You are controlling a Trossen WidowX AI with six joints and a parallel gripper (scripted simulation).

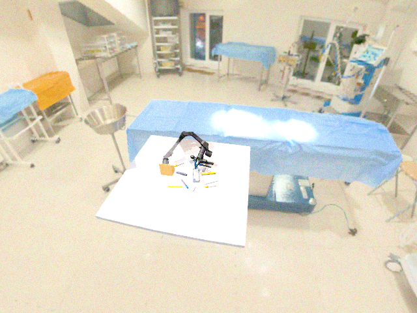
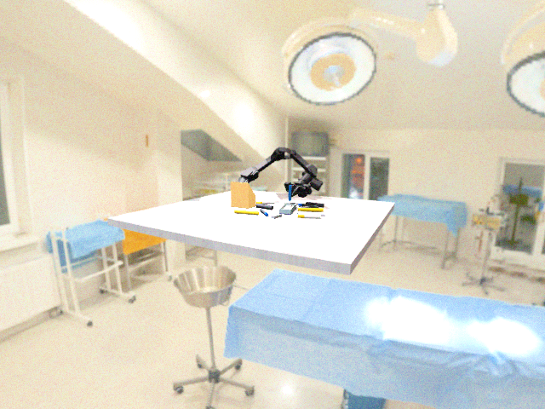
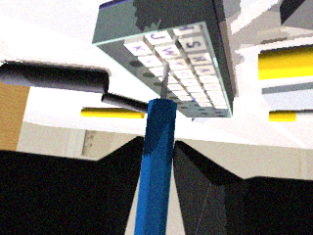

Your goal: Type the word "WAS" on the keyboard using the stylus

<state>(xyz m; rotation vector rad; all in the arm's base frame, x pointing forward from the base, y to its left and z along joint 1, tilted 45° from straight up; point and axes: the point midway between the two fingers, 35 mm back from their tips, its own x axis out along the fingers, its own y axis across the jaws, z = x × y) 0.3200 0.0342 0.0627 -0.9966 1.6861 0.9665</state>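
The stylus (image 1: 195, 164) (image 2: 289, 192) (image 3: 160, 157), blue with a thin grey tip, stands nearly upright in my gripper (image 1: 195, 161) (image 2: 290, 188) (image 3: 158, 145), which is shut on it. The small grey keyboard (image 1: 196, 176) (image 2: 288, 209) (image 3: 117, 31) lies on the desk under the stylus, with white lettered keys. In the wrist view the tip shows beside the W key (image 3: 167, 50), at its lower edge in the picture; the S key (image 3: 191, 44) is to its right. I cannot tell whether the tip touches a key. The A key's letter is hard to read.
A wooden block (image 1: 166, 169) (image 2: 242, 194) (image 3: 12, 115) stands left of the keyboard. A dark thick pen (image 1: 181, 173) (image 2: 264, 206) (image 3: 55, 77) lies between them. A thick yellow pen (image 1: 208, 173) (image 2: 310, 210) (image 3: 284, 64) lies to the right. Another yellow pen (image 1: 174, 186) (image 2: 246, 212) (image 3: 112, 113) lies front left.
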